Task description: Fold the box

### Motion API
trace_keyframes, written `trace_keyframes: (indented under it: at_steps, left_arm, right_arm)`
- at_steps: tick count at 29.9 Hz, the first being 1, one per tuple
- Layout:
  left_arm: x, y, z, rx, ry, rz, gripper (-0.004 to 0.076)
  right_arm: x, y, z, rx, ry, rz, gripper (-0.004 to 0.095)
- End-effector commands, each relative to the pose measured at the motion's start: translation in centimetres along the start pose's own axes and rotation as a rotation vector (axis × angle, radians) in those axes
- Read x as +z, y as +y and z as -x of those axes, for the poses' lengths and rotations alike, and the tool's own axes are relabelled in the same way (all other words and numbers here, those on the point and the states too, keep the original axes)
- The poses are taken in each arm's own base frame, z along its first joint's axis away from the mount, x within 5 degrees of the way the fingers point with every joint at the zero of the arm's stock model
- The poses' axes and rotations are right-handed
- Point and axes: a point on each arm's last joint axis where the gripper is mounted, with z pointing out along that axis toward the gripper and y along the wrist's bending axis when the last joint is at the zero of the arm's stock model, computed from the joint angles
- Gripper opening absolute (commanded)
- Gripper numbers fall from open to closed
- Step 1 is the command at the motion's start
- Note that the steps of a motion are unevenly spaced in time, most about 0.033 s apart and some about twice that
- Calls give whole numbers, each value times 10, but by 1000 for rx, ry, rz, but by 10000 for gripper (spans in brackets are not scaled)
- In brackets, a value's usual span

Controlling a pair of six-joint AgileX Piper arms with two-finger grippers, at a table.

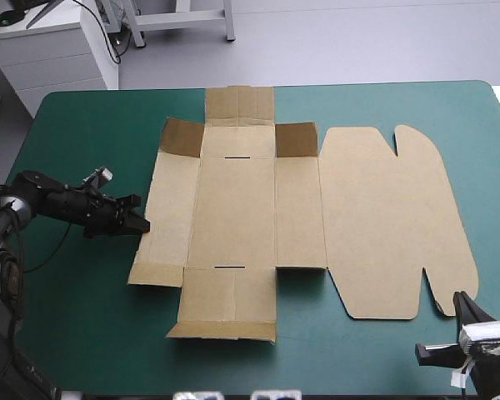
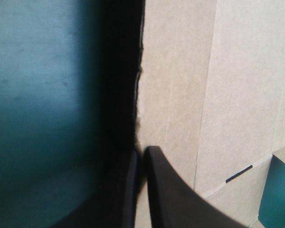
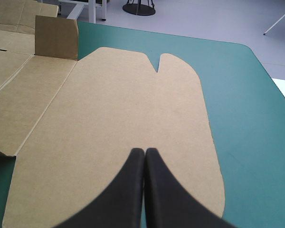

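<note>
The box (image 1: 233, 208) is pinched at its left edge by the left gripper (image 2: 141, 152). The right gripper (image 3: 145, 152) is closed on nothing near the lid (image 3: 123, 114). With so shallow a bite, the flap could be lost or the sheet dragged.

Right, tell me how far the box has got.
Barely begun. Done: only the two far corner flaps stand up; the box otherwise lies flat. In hand: left gripper is shut on its left edge; right gripper, shut, hovers by the lid. Left: all walls.
</note>
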Motion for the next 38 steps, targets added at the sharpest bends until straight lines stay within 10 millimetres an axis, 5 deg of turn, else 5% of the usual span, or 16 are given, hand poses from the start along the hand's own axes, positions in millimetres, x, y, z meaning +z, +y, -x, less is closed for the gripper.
trace_keyframes:
  at_steps: [1,13,23,38]
  left_arm:
    - [-13,-18,3,29,-43,-48,-6]
    - [-14,-16,5,25,-75,-29,21]
    - [11,-44,1,118,6,-30,564]
    - [16,-49,-1,100,27,-22,554]
  right_arm:
    - [-8,-2,11,-3,-106,-34,-14]
    - [-8,-2,11,-3,-106,-34,-14]
    - [-8,-2,11,-3,-106,-34,-14]
    - [-8,-2,11,-3,-106,-34,-14]
